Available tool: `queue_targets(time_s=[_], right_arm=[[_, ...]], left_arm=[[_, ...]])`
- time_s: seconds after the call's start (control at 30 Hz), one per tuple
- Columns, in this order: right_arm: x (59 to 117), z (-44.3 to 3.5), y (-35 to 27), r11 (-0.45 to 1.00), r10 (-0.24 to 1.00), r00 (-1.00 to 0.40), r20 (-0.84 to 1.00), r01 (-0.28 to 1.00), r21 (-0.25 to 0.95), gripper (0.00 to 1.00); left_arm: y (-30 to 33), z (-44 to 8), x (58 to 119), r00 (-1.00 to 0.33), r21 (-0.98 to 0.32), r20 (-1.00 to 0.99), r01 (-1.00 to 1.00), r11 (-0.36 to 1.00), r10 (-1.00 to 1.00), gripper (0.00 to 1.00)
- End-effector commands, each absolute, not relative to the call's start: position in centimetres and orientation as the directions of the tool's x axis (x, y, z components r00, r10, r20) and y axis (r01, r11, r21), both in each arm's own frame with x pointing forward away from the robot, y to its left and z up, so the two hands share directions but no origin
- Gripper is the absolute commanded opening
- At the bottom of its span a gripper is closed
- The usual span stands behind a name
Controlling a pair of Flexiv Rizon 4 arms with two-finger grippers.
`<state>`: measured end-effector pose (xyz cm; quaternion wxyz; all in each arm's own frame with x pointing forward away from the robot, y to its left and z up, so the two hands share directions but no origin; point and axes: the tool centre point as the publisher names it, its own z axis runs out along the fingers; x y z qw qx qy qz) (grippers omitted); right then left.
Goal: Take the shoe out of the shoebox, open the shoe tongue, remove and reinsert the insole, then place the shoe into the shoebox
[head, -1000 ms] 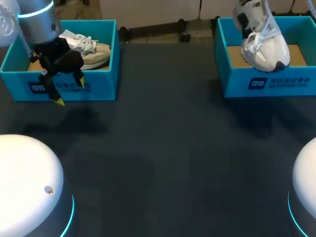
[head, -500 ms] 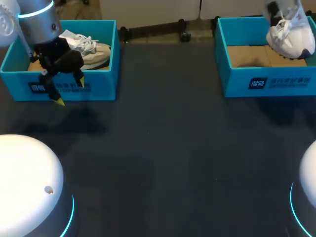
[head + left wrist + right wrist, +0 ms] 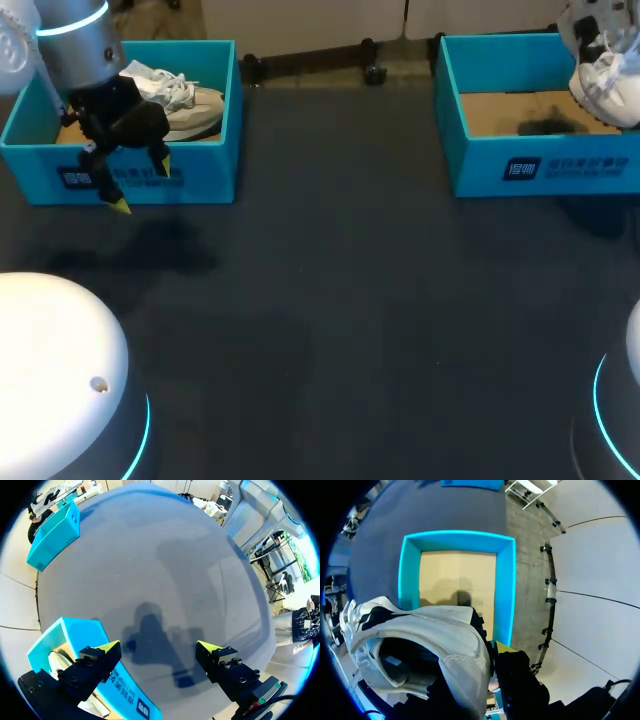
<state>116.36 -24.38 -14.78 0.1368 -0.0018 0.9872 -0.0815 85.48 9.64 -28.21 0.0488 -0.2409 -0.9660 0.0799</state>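
A white shoe [image 3: 606, 68] with dark patches hangs at the far right above the right blue shoebox [image 3: 540, 168], whose cardboard floor is bare. In the right wrist view my right gripper [image 3: 489, 656] is shut on the collar of the white shoe [image 3: 420, 640], with the shoebox [image 3: 506, 585] beneath it. My left gripper [image 3: 142, 185] hangs open over the front wall of the left blue shoebox [image 3: 150, 180], which holds a beige shoe [image 3: 185, 100]. In the left wrist view the left gripper [image 3: 159, 649] has nothing between its fingers, and the left shoebox [image 3: 65, 635] lies under one finger.
The dark table [image 3: 340, 300] stretches between and in front of the two boxes. Both arm bases show as white domes at the near corners. The far shoebox [image 3: 52, 530] appears across the table in the left wrist view.
My right gripper has carried the white shoe toward the right edge. The left arm has stayed put.
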Motion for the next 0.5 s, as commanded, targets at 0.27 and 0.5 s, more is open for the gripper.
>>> queue_targets(time_s=[0.27,0.5], right_arm=[[117.9,-16.6,-26.4,0.988,-0.031,-0.96,-0.279,0.013,-0.155,0.0],[117.3,-18.1,-28.0,0.987,0.022,-0.956,-0.292,0.067,-0.144,0.0]], left_arm=[[9.7,-28.2,85.4,-0.879,-0.177,0.055,0.458,0.871,0.474,1.0],[9.7,-28.2,85.4,-0.879,-0.177,0.055,0.458,0.871,0.474,1.0]])
